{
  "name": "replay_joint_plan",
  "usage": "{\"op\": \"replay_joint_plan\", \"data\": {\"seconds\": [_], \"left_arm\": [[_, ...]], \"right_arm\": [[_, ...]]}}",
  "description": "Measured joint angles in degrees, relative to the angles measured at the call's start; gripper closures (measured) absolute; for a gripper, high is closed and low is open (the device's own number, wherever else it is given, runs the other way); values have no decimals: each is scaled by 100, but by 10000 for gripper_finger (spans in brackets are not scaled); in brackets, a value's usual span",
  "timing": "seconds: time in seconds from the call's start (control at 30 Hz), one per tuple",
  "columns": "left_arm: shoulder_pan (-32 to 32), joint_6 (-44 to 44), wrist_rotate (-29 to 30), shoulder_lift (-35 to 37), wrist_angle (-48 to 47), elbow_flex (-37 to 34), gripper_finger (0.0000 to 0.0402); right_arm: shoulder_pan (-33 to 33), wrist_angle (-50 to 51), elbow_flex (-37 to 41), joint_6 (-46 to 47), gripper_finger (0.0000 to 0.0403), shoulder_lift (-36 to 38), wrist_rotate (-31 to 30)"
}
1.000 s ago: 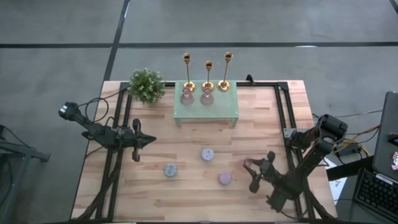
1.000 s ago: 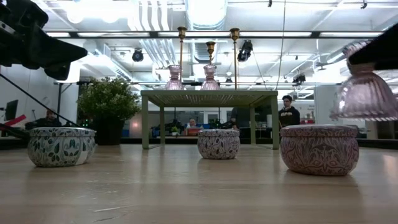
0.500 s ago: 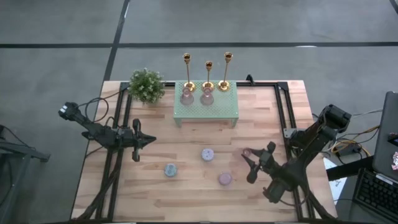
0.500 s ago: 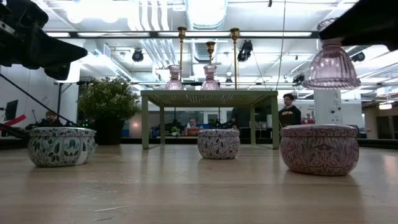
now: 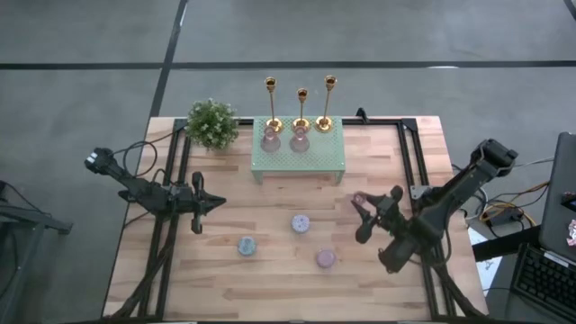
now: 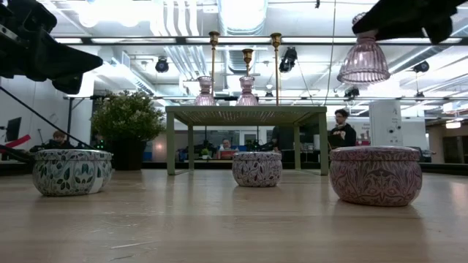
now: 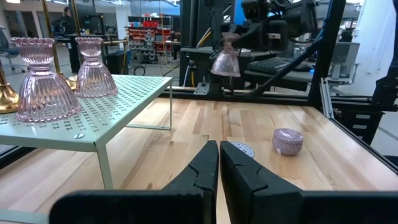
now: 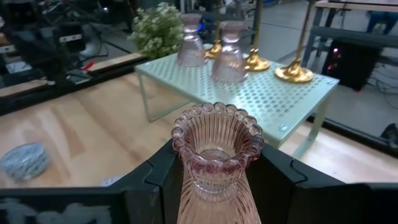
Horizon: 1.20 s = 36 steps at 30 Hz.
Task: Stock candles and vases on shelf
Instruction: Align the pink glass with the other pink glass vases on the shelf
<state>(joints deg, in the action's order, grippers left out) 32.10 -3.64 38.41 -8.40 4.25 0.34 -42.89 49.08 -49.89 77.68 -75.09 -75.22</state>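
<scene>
My right gripper [image 5: 361, 209] is shut on a ribbed pink vase [image 6: 363, 61] and holds it high over the table's right half, short of the mint-green shelf [image 5: 298, 155]. Two more pink vases [image 5: 270, 138] [image 5: 299, 139] stand on the shelf's mesh top. Three candles rest on the table in front of the shelf: lavender [image 5: 301, 223], blue-grey [image 5: 246, 245] and mauve-pink [image 5: 326, 259]. At the table's left my left gripper [image 5: 214, 204] hovers shut, holding nothing. My right gripper pinches the vase's neck [image 8: 217, 167], just under the beaded rim, between its two fingers [image 8: 158, 177], one on each side. The fingers come nearly level from the table's near right. The vase stands upright, its wide body [image 6: 363, 66] below the fingers, lifted clear of the table.
Three tall gold candlesticks [image 5: 301, 108] stand along the shelf's far edge behind the vases. A leafy potted plant [image 5: 212, 123] sits at the shelf's left. Black rails [image 5: 409, 162] run along the table's sides. The shelf's right part [image 8: 273, 99] is bare mesh.
My right gripper has risen and gone toward the table's far edge and the shelf, carrying the vase. The vase stays upright and now hangs well above the candles.
</scene>
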Motion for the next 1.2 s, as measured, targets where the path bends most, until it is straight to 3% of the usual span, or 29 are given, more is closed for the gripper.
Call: {"op": "replay_joint_plan", "data": {"seconds": [0.47,0.87,1.2], "left_arm": [[2,0,0,1,0,0,381],[0,-1,0,2,0,0,381],[2,0,0,2,0,0,381]], "right_arm": [[940,-162,0,-1029,260,599,46],[1719,-2030,0,-3416,260,647,614],[2508,-2724,0,-4460,259,647,1273]]}}
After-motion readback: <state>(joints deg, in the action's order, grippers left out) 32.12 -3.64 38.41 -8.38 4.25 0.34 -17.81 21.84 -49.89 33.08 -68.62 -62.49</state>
